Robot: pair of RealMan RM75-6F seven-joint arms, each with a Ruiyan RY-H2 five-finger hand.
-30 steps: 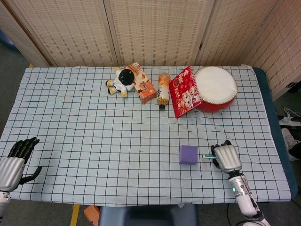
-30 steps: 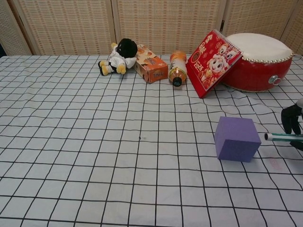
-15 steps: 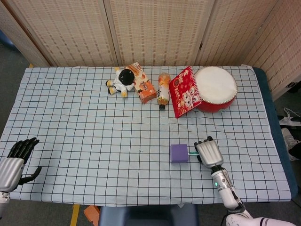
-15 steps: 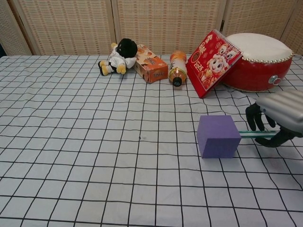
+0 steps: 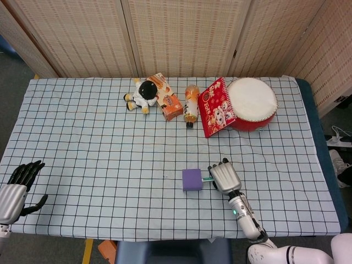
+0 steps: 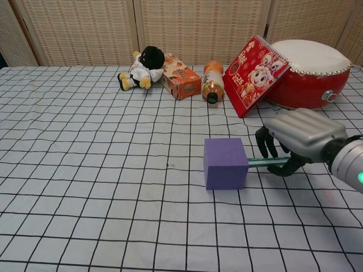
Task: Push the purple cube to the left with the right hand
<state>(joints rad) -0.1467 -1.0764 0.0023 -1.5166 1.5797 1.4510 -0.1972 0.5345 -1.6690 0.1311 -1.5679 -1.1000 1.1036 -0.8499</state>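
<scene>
purple cube (image 5: 192, 179) pushed further left, right hand (image 5: 224, 177) following behind

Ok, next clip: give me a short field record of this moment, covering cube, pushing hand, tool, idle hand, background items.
cube: purple cube on the checked cloth, right of table centre
right hand: right hand just right of the cube, holding a green stick
tool: green stick, tip against the cube's right face
left hand: left hand at the near left edge, fingers apart, holding nothing
background: plush toy, orange box, bottle, red calendar, red drum
</scene>
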